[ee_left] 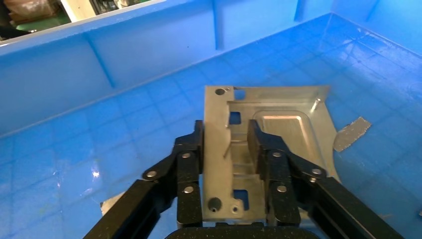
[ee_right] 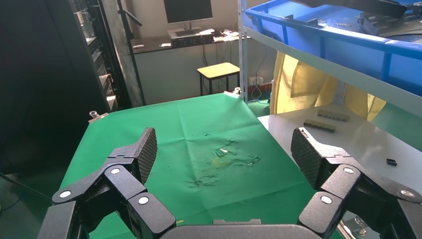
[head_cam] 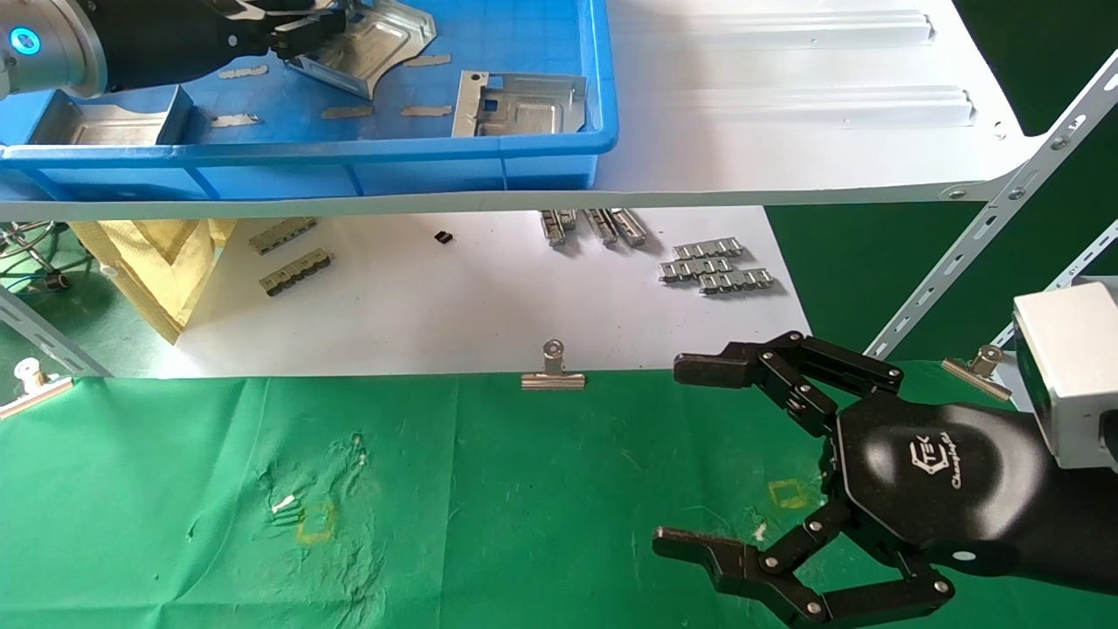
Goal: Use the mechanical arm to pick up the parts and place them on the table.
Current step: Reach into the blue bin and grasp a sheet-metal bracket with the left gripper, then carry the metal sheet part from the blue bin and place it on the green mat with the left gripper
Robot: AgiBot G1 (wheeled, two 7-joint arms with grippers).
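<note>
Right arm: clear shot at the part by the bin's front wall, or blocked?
Probably blocked. The right gripper hangs open over the green table, below the shelf; the part lies up in the blue bin, so shelf edge and bin wall stand between.

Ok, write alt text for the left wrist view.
The left gripper is closing on the flange of a silvery stamped metal part, inside a blue bin. A small grey strip lies on the bin floor beside the part.

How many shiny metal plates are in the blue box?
3: one silvery stamped plate between the left gripper's fingers, one lying at the bin's right end, one at the blue plastic bin's left end. Others may be hidden.
</note>
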